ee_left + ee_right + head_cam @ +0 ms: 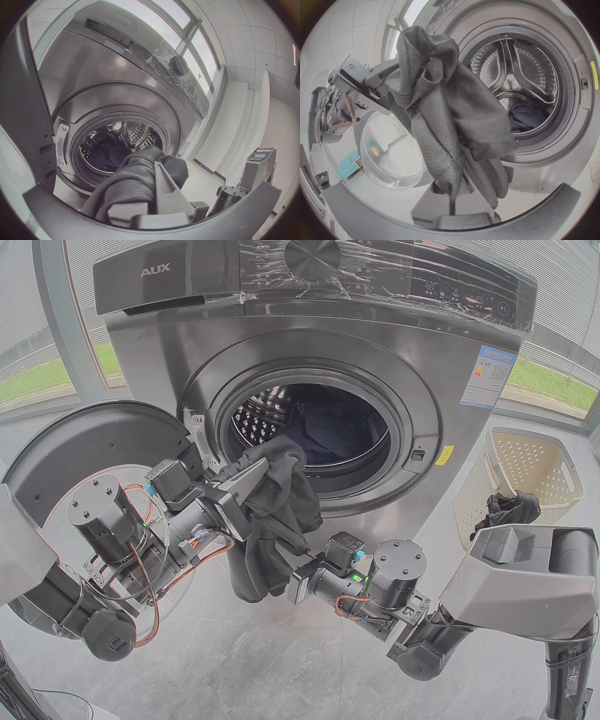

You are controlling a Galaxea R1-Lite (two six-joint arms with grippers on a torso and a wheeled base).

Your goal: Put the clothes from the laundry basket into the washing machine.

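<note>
the garment (281,509), clamped in the left claw (259,470) at the drum (325,427) mouth with its tail pinched by the right claw (452,203), should be pushed well inside before being released, so none is left hanging out.

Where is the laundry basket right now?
In the head view, the laundry basket sits at the robot's right beside the washing machine, a dark garment draped over its near rim.

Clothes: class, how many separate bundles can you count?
3: a black garment held at the opening by the left gripper; dark clothes inside the drum; a second garment on the laundry basket. More may be hidden.
</note>
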